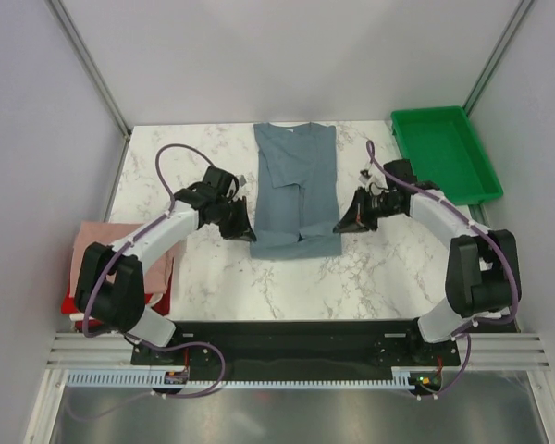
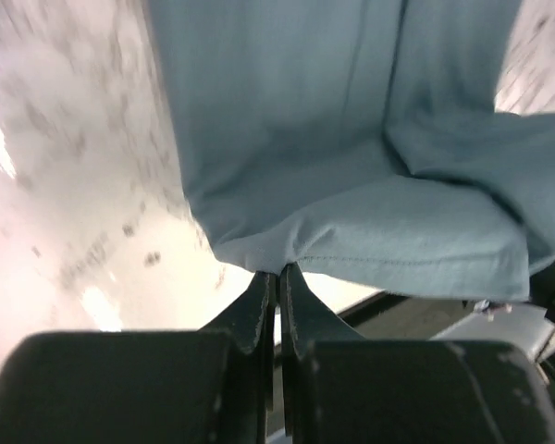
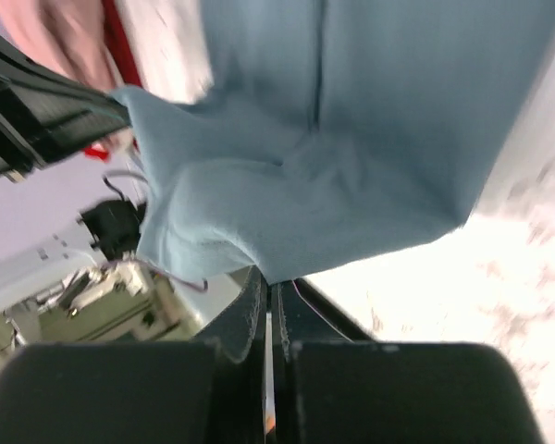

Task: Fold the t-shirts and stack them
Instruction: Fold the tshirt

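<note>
The slate blue-grey t-shirt [image 1: 296,180] lies lengthwise in the middle of the marble table, sides folded in to a narrow strip. My left gripper [image 1: 243,225] is shut on its near left corner [image 2: 259,250]. My right gripper [image 1: 344,223] is shut on its near right corner [image 3: 287,264]. Both corners are lifted a little off the table. A stack of folded dusty-pink [image 1: 97,236], red [image 1: 162,298] and white t-shirts sits at the table's left edge, partly hidden by my left arm; it also shows in the right wrist view [image 3: 120,46].
A green plastic tray [image 1: 444,148] stands at the back right corner. The marble table [image 1: 379,268] reaches to the grey walls at the back and sides. The black base rail [image 1: 296,335] runs along the near edge.
</note>
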{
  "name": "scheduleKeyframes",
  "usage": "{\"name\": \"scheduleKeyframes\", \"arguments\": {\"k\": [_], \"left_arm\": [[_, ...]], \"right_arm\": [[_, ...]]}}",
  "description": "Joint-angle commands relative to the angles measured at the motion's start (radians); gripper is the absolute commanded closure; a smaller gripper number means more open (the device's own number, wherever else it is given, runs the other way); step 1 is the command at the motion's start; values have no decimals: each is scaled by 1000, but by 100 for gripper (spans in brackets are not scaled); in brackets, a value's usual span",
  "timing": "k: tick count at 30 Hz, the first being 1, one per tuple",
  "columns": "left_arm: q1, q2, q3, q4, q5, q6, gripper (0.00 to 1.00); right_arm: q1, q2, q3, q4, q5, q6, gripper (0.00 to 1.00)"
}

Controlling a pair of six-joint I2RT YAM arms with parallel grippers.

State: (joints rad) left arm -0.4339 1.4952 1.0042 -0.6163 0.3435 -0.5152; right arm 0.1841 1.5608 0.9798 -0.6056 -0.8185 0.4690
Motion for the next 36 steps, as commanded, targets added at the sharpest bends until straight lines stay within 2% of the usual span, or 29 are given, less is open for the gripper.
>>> {"name": "scheduleKeyframes", "arguments": {"k": [1, 5, 13, 19, 25, 26, 28, 30, 32, 33, 34, 36], "left_arm": [[33, 65, 125, 33, -69, 119, 98], [38, 176, 296, 56, -87, 168, 98], [76, 411, 560, 64, -75, 213, 98], [124, 488, 628, 53, -90, 210, 98], [139, 580, 685, 52, -44, 215, 98], [139, 594, 698, 53, -32, 213, 98], [141, 622, 718, 58, -26, 219, 81], [139, 642, 744, 47, -53, 234, 64], [144, 608, 749, 21, -129, 256, 59], [147, 588, 740, 10, -149, 256, 53], [156, 564, 699, -8, -184, 244, 49], [165, 470, 634, -22, -218, 218, 37]], "right_arm": [[-49, 73, 155, 4, -16, -52, 100], [-63, 189, 314, 15, 10, -76, 100], [-64, 353, 445, 52, 50, -99, 100], [-66, 449, 551, 55, 78, -125, 100], [-63, 551, 651, 52, 110, -147, 100], [-63, 574, 666, 52, 114, -147, 96], [-63, 593, 681, 53, 125, -164, 79], [-64, 594, 691, 53, 133, -199, 74], [-74, 555, 680, 49, 146, -216, 64], [-81, 535, 668, 44, 154, -213, 58], [-100, 488, 624, 40, 154, -211, 44], [-121, 443, 562, 32, 90, -205, 43]]}}
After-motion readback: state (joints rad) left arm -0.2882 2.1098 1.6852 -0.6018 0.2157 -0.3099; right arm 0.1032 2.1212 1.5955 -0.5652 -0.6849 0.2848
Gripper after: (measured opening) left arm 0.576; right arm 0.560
